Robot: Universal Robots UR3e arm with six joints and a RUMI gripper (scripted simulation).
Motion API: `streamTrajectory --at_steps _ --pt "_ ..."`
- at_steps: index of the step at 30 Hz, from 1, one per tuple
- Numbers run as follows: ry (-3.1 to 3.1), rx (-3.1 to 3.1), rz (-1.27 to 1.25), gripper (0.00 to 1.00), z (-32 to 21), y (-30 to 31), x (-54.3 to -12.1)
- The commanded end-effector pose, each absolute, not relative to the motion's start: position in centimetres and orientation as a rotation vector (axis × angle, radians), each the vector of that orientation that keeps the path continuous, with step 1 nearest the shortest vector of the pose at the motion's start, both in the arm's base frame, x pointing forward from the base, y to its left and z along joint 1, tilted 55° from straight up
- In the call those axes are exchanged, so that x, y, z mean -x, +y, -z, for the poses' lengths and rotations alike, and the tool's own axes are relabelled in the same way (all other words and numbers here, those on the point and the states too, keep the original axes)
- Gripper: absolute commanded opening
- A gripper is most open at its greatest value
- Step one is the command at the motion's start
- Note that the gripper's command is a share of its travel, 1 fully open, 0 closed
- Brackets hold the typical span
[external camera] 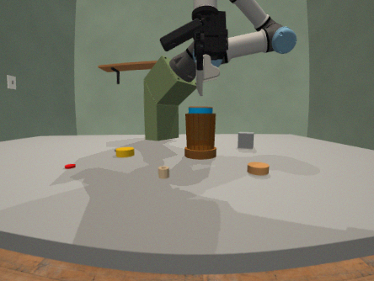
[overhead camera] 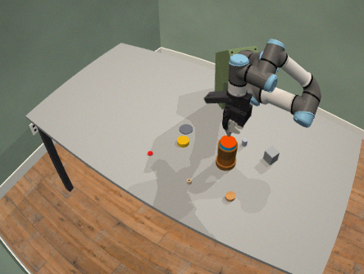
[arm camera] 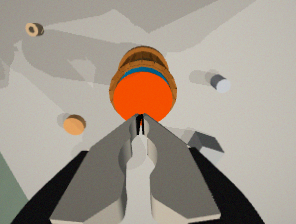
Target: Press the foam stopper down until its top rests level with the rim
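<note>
Grey counter [overhead camera: 102, 94] under green walls carries the wooden jar [external camera: 200, 132] near its middle, upright on its flared base. Its foam stopper [overhead camera: 228, 142], orange on top with a blue side, stands proud of the rim. Directly above, clear of the foam, hangs the gripper [external camera: 201, 90], jaws pinched fully together on nothing, tips pointing down. Around lie a yellow disc [overhead camera: 183, 141], a small ring [external camera: 163, 172], a tan disc [external camera: 258, 168] and a grey cube [external camera: 246, 140]. Likely risks: pressing too deep leaves the stopper sunk, and an off-centre push could tip or shift the jar.
</note>
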State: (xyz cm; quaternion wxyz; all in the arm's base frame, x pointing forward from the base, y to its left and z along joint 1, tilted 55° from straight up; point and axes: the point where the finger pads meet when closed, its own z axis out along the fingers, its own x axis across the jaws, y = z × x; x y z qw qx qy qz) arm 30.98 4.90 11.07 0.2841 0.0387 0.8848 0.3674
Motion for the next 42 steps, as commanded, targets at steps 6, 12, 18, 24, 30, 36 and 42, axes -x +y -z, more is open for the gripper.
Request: streamTrajectory --at_steps 6,12,18,24,30,36,42 --pt "2.367 -0.103 -0.984 0.0 -10.9 5.2 -30.9" --pt "2.367 -0.103 -0.984 0.0 -10.2 6.0 -31.6" --pt "2.366 -0.104 -0.986 0.0 -9.5 6.8 -32.3" --pt "2.366 -0.104 -0.986 0.0 -9.5 6.8 -32.3" --pt "2.366 -0.104 -0.986 0.0 -9.5 6.8 -32.3" --pt "2.366 -0.104 -0.986 0.0 -9.4 6.9 -32.4" --pt "2.366 -0.104 -0.986 0.0 -9.3 7.0 -32.4"
